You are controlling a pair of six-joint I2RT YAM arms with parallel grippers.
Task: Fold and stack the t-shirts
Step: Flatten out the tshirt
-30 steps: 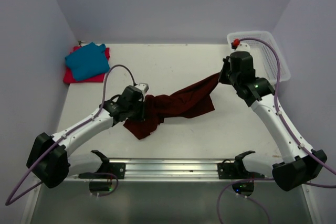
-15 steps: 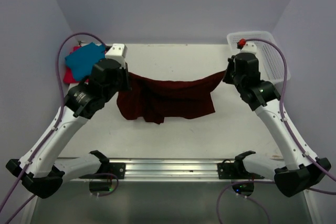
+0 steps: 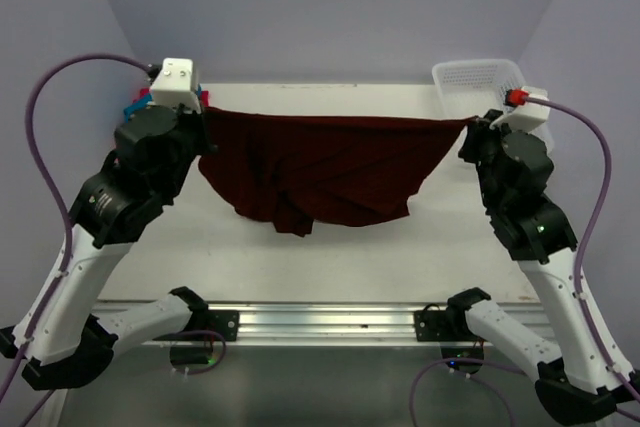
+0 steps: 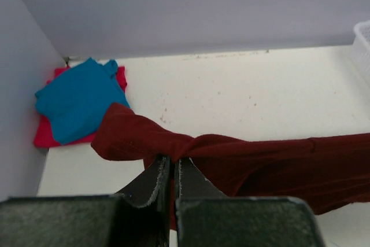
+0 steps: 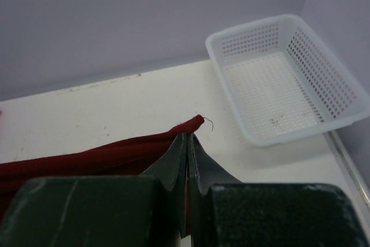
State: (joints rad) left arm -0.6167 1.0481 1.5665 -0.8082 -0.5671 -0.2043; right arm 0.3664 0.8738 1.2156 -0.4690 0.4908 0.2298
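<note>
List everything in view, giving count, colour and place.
maroon t-shirt: one, dark maroon, stretched between the two tools, middle sagging toward the table
teal t-shirt: one, teal blue, far left corner, lying on the red-pink t-shirt
red-pink t-shirt: one, bright red-pink, far left corner, under the teal one
basket: one, white mesh, far right corner
table: one, white
left tool: one, black, shut on the maroon shirt's left end
right tool: one, black, shut on its right end

1 white mesh basket [image 3: 480, 64] stands upright at the far right corner of the table [image 3: 330, 247]. 1 metal rail [image 3: 330, 319] spans the near edge.
</note>
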